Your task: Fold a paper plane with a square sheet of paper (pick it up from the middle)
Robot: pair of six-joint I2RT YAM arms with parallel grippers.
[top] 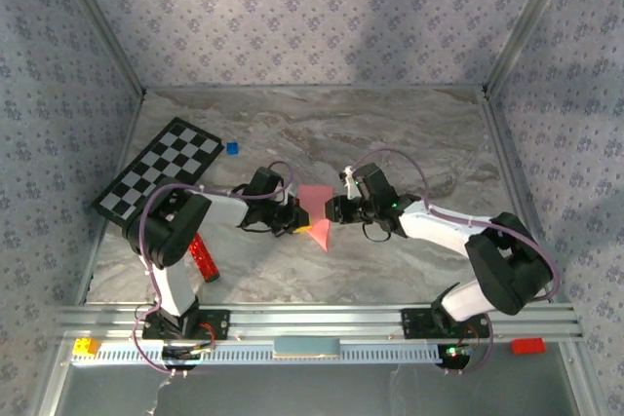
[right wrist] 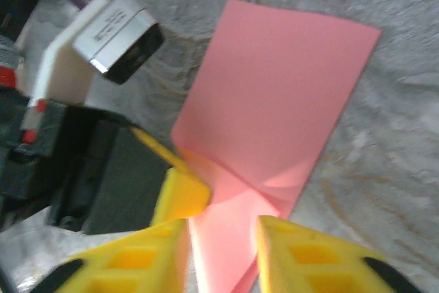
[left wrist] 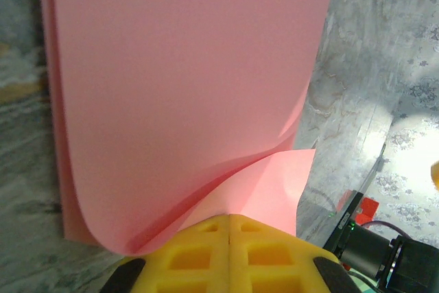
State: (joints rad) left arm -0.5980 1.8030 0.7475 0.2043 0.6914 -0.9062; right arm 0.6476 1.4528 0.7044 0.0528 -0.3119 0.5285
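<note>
- Two yellow tools meet at the pink paper sheet (top: 314, 200) in the middle of the desk (top: 409, 143). From above, their tips and the sheet's near edge are too small to make out.
- In the left wrist view the sheet (left wrist: 185, 66) runs off the top of the frame. Its curled lower layers hide how far the edge goes into the left tool (left wrist: 230, 221).
- The left tool's two halves are pressed flat together, nipping the curled edge of the paper at the tips.
- The right tool (right wrist: 221, 226) stands a narrow gap apart, with the sheet's near end lying in the gap. I cannot tell whether either side touches it.
- In the right wrist view the sheet (right wrist: 281, 94) is cut off by the bottom edge.
- There its long axis runs from lower middle to upper right, with the far corner at the upper right.
- The far part lies flat on the desk; the near part rises in a soft fold with shallow creases.
- From above, the long axis runs up and down the frame, with the narrower end toward the bottom.
- A black-and-white box (right wrist: 116, 36) on the left arm sits just beside the sheet's left edge.
- A checkerboard (top: 161, 170) lies at the upper left with a blue cube (top: 232, 148) just beside it.
- A red glittery bar (top: 203, 258) lies at the lower left beside the left arm, well apart from the sheet.
</note>
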